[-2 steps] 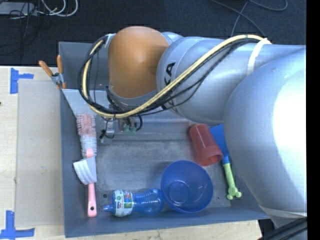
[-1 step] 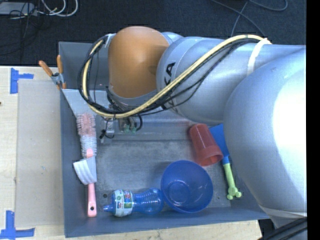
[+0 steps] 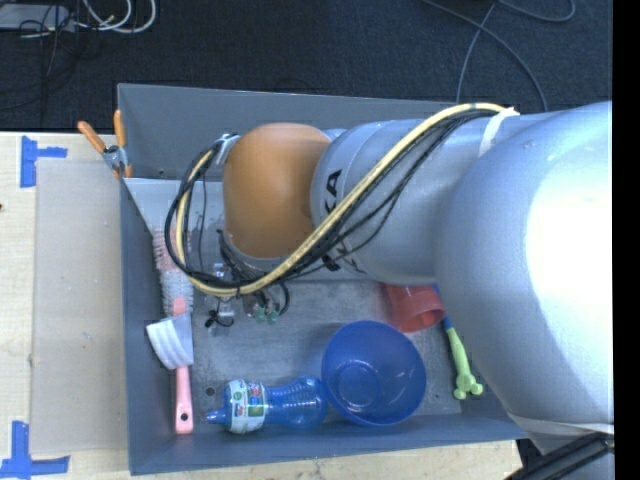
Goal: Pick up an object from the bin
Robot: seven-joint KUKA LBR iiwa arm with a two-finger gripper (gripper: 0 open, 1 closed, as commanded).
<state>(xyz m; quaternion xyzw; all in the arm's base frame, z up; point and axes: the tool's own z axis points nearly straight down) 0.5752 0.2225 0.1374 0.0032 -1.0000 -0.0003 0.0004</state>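
Though near hand point(image 3: 240, 311), pink brush point(image 3: 183, 396) apart

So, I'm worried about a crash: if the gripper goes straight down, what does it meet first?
Probably bare bin floor, right of the pink brush; the gripper sits under the orange cover, so depth is unclear.

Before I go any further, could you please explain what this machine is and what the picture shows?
This is a robot arm, seen by one camera looking down from above; it reaches in from the right over a grey metal bin. The orange cover and cables belong to its wrist. Its gripper hangs beneath, largely hidden, so I cannot tell whether it holds anything. In the bin lie a blue bowl, a blue bottle on its side, a pink-handled brush, a red cup and a green stick-like thing.
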